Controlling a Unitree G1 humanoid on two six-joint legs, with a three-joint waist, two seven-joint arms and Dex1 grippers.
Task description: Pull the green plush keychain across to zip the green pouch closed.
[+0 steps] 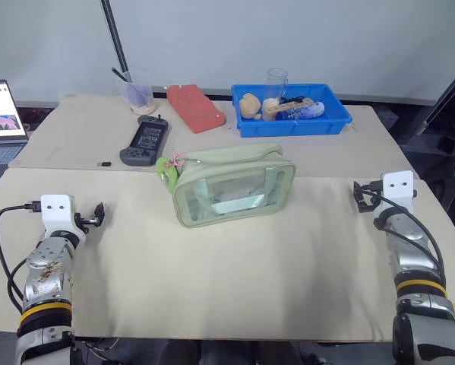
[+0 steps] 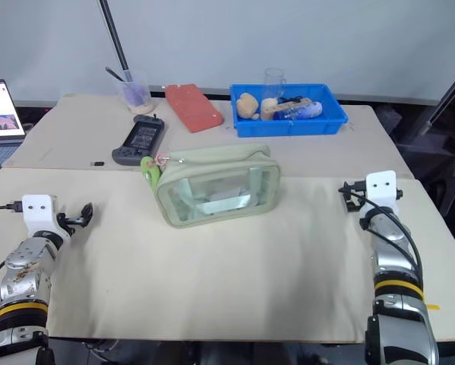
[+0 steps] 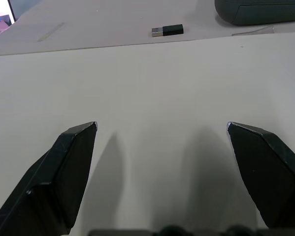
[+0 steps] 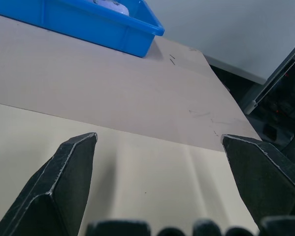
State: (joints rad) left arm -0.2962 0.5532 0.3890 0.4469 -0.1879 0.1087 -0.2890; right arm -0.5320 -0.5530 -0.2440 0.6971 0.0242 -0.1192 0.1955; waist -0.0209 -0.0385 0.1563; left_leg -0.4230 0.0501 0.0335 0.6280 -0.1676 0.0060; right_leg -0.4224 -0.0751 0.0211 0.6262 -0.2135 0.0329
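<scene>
Landmark is the green pouch.

Table: flat, matte beige sheeting in two layers; the nearer sheet carries the pouch, and its seam runs just behind the pouch.

Green pouch: pale sage, soft-sided rounded rectangle with a glossy clear front window, standing upright at the middle of the table, zipper along the top edge.

Blue tray: rigid plastic, rectangular, behind and to the right of the pouch, holding tan lumpy items and a clear cup.

Red case: flat, textured slab, straight behind the pouch, lying at an angle.

Handheld device: dark grey, glossy screen, behind the pouch's left end.

Clear plastic cup: behind the device, further from the pouch, something purple inside.

Left gripper: two black wedge fingers spread wide, nothing between them, low over bare sheet well to the pouch's left.

Right gripper: same, fully spread and empty, well to the pouch's right.

Green plush keychain: fuzzy yellow-green charm on a thin pink ring, hanging at the pouch's top left corner.

USB stick: small, black with a metal plug, left of the pouch near the device.
</scene>
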